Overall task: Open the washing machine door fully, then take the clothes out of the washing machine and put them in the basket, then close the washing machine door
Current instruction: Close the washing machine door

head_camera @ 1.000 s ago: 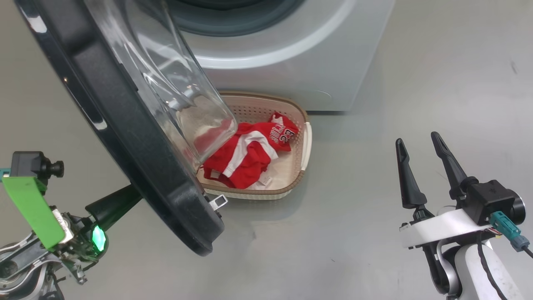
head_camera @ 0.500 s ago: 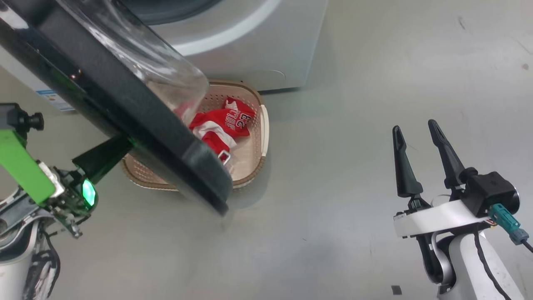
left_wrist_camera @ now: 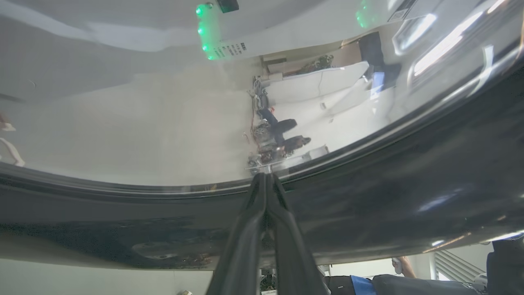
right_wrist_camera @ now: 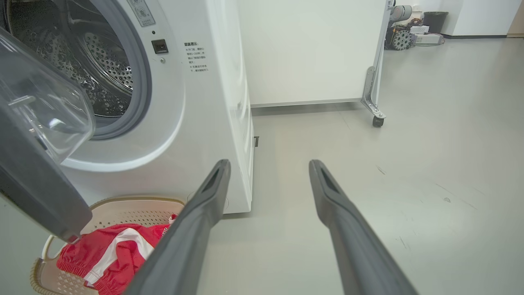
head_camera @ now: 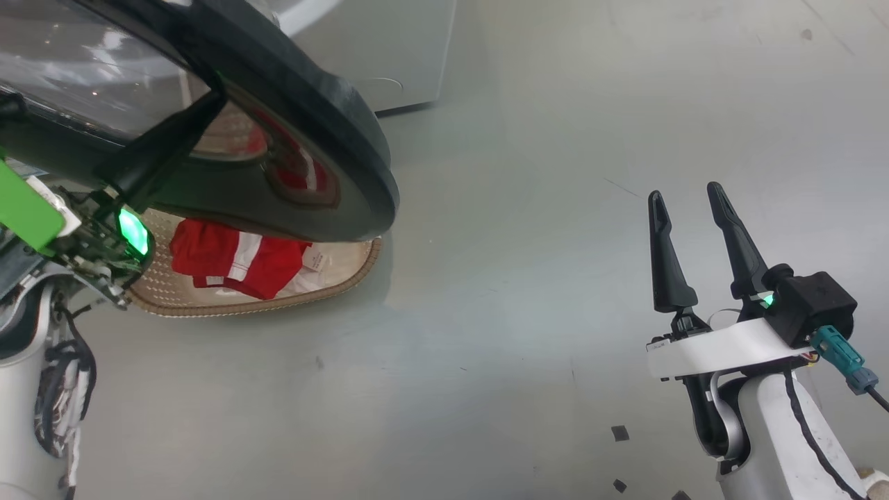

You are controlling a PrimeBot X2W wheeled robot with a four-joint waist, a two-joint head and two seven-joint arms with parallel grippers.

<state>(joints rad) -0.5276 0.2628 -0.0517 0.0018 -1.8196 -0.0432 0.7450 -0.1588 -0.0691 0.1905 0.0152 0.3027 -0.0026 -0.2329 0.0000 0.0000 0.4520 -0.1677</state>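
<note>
The washing machine door (head_camera: pixel 333 139), glossy black, hangs partly open over the basket (head_camera: pixel 347 278). My left gripper (head_camera: pixel 212 104) is shut and empty, and its tips (left_wrist_camera: pixel 266 177) press on the door's outer face (left_wrist_camera: pixel 368 196). Red clothes (head_camera: pixel 236 257) with white stripes lie in the cream basket. In the right wrist view the door's glass bowl (right_wrist_camera: pixel 45 110) stands apart from the washing machine (right_wrist_camera: pixel 204 123), whose steel drum (right_wrist_camera: pixel 102 61) looks empty. My right gripper (head_camera: pixel 684 201) stands open over bare floor to the right, and its fingers (right_wrist_camera: pixel 268 164) hold nothing. The basket (right_wrist_camera: pixel 135 205) and clothes (right_wrist_camera: pixel 110 254) sit at the machine's foot.
A white partition on castors (right_wrist_camera: pixel 311 49) stands behind the machine to the right. Grey floor (head_camera: pixel 521 278) stretches between the basket and my right arm. Small dark scraps (head_camera: pixel 618 434) lie on the floor near the right arm's base.
The head camera has turned, shifting the whole picture. The door has swung towards the machine with my shut left gripper against it, and now shows its outer face. The right gripper stays open.
</note>
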